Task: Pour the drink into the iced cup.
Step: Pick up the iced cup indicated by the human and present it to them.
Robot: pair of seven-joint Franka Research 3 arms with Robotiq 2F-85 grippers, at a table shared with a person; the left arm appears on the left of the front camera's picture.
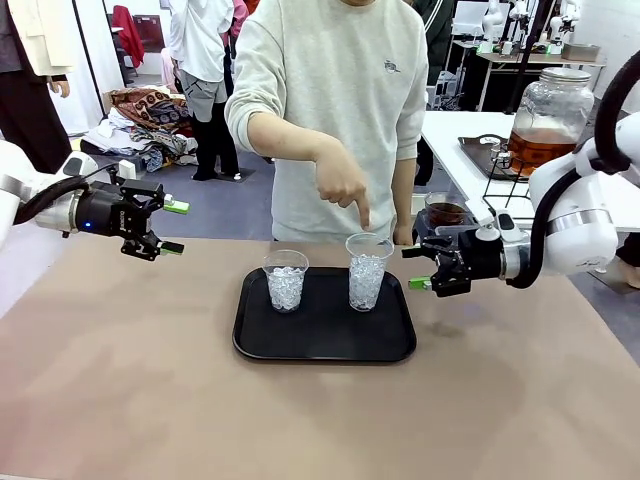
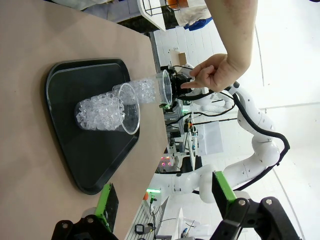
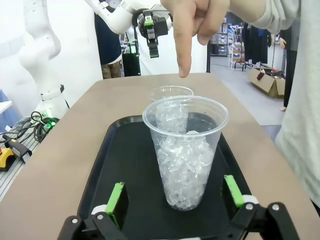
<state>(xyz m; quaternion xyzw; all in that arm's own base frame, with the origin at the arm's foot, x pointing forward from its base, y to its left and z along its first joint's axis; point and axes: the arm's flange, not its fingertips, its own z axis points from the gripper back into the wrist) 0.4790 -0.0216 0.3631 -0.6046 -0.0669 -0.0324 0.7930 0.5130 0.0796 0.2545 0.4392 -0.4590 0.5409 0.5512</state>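
Observation:
Two clear plastic cups of ice stand on a black tray (image 1: 250,345): the left cup (image 1: 286,281) and the right cup (image 1: 367,272). A person's hand (image 1: 342,182) points a finger down at the right cup. The drink (image 1: 533,149), amber, sits in a large glass jar on the white table at back right. My right gripper (image 1: 413,268) hovers open just right of the right cup (image 3: 185,150), which stands close in front of its fingers (image 3: 116,198). My left gripper (image 1: 173,228) hangs open above the table, well left of the tray (image 2: 85,150).
A small clear cup of dark liquid (image 1: 445,212) stands behind my right gripper at the table's far edge. A wire rack and dark tray (image 1: 480,150) share the white table with the jar. The brown tabletop (image 1: 120,380) spreads around the tray.

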